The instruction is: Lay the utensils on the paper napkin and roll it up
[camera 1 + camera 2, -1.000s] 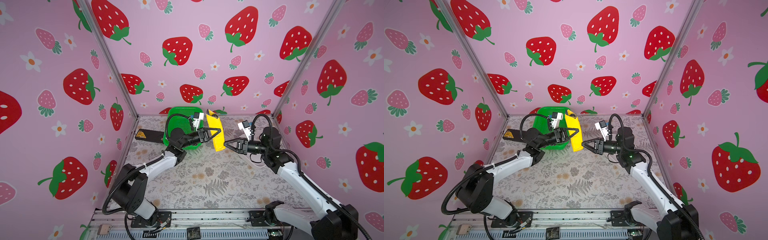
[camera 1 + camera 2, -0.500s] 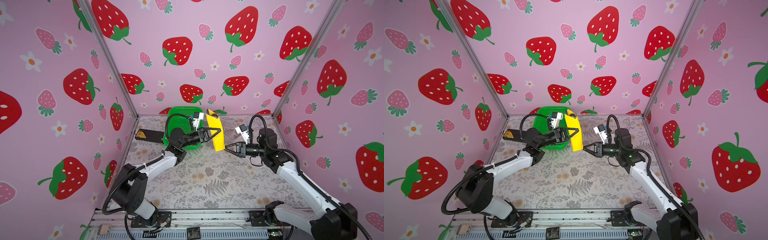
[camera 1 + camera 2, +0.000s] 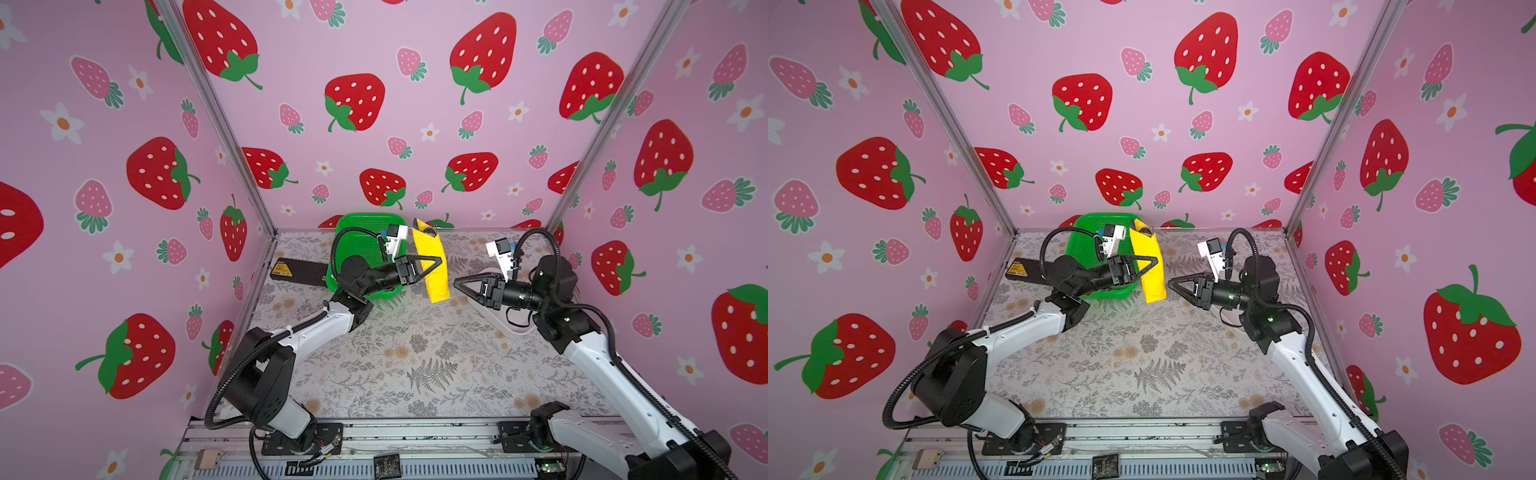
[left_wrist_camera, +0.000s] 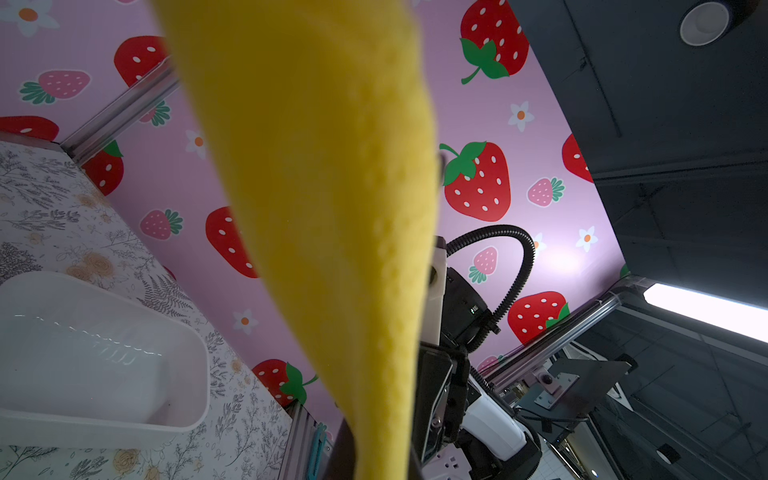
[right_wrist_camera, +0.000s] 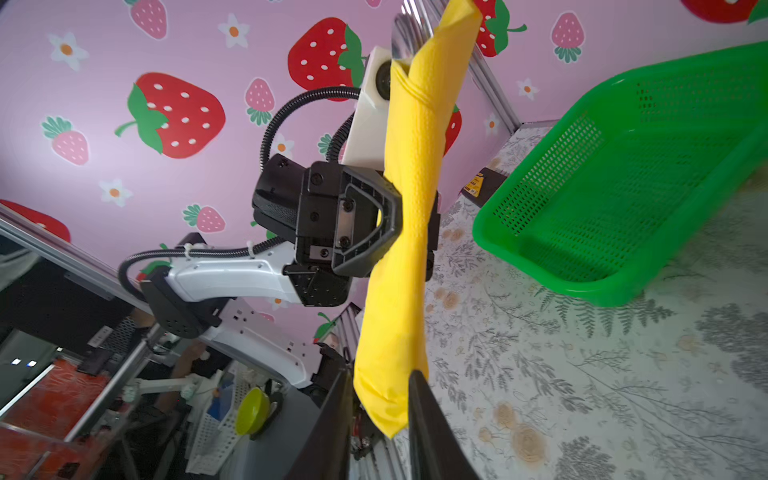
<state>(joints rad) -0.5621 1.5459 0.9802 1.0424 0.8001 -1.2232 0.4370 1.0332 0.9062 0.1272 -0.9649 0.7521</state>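
The paper napkin (image 3: 430,266) is a yellow roll hanging upright above the table, also seen in the other top view (image 3: 1148,266). A bit of metal from the utensils (image 3: 430,230) peeks out of its open top end; the rest is wrapped inside. My left gripper (image 3: 438,260) is shut on the roll's middle, as the right wrist view shows (image 5: 409,216). My right gripper (image 3: 455,282) points at the roll's lower end from the right, a small gap away in both top views. Its fingers (image 5: 415,386) stand narrowly apart, with the roll's tip (image 5: 386,399) showing between them.
A green perforated basket (image 3: 361,237) stands at the back behind my left gripper. A white oblong dish (image 3: 498,324) lies under my right wrist. A black box with a yellow label (image 3: 297,270) sits by the left wall.
My right gripper rose a little beside the roll's lower end, with its jaws narrower. The left gripper and the roll have not moved.
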